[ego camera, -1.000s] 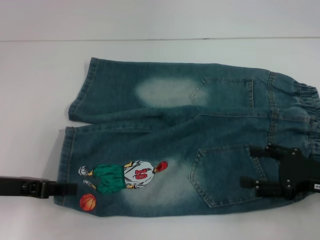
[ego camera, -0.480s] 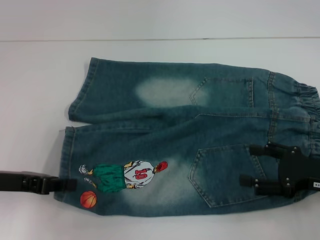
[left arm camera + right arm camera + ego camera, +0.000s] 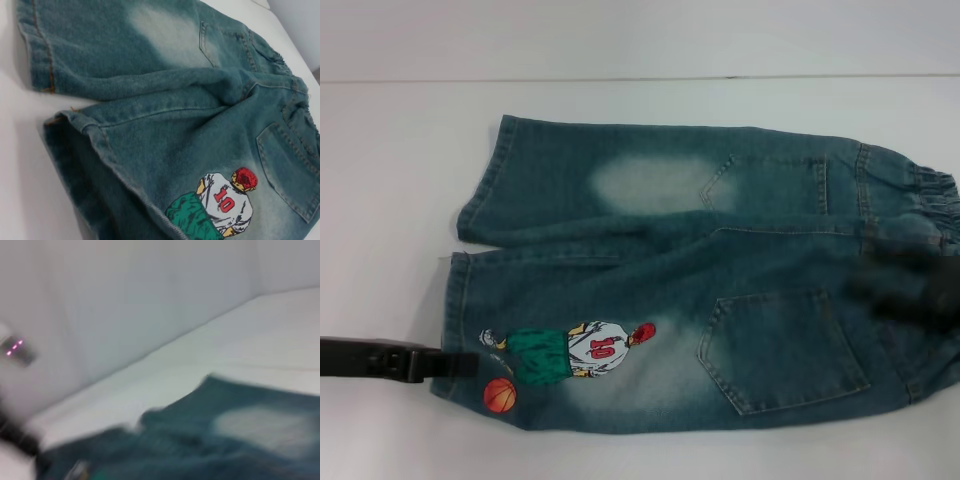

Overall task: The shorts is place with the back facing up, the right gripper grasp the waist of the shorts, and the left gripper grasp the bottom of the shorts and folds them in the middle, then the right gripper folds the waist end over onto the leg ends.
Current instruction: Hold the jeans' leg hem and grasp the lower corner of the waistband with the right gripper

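Shorts [image 3: 700, 275] spread back-up on white table [image 3: 390, 200], two back pockets showing, waist [image 3: 930, 215] at robot's right end, leg hems [image 3: 455, 320] at robot's left end. Player print [image 3: 570, 352] and orange ball [image 3: 500, 395] on the near leg, close to its hem.

Left gripper [image 3: 455, 365] level with the near leg hem, tips right at the hem edge beside the ball print; near hem corner looks slightly raised in the left wrist view [image 3: 75, 120]. Cannot tell how far the jaws stand apart; most likely hem cloth is pinched.

Right gripper [image 3: 905, 285] a dark smear over the near side of the waist, by the near back pocket [image 3: 780, 350]. Jaws wide open; no grip on the band.

Step judged: taking hold of the near hem for the lengthwise fold.

To do well: pinch both layers at hem and band, on the same near edge. Lift both ends evenly, keep cloth taut between grips. Carry near edge onto far edge, matching hem to hem. Risk: single layer caught, leg dragging crooked.
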### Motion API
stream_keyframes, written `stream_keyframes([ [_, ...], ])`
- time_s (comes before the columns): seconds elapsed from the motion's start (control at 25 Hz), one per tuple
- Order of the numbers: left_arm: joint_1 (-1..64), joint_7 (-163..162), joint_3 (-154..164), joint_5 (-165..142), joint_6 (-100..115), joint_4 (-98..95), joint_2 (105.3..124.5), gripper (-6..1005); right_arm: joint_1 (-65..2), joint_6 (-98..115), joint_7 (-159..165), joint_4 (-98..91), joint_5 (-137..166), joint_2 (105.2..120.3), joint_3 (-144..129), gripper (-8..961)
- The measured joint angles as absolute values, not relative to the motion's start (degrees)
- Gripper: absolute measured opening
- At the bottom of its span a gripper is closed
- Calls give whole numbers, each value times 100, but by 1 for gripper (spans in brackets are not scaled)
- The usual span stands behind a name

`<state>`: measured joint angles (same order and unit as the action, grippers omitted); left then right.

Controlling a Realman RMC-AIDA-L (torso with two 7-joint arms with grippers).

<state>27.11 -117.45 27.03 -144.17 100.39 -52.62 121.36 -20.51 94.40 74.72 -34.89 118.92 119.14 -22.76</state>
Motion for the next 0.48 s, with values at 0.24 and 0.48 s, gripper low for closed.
stream_keyframes([
  [0.24, 2705, -11788, 2716, -14410, 10187, -5379, 12178, 77, -1732, 9581, 9232, -3482, 11827, 11653, -1431, 941],
  [0.48, 2688, -11761, 2701, -14366, 10275, -5427, 12235, 75, -1295, 10128, 11009, -3542, 11920, 11205, -1234, 941],
])
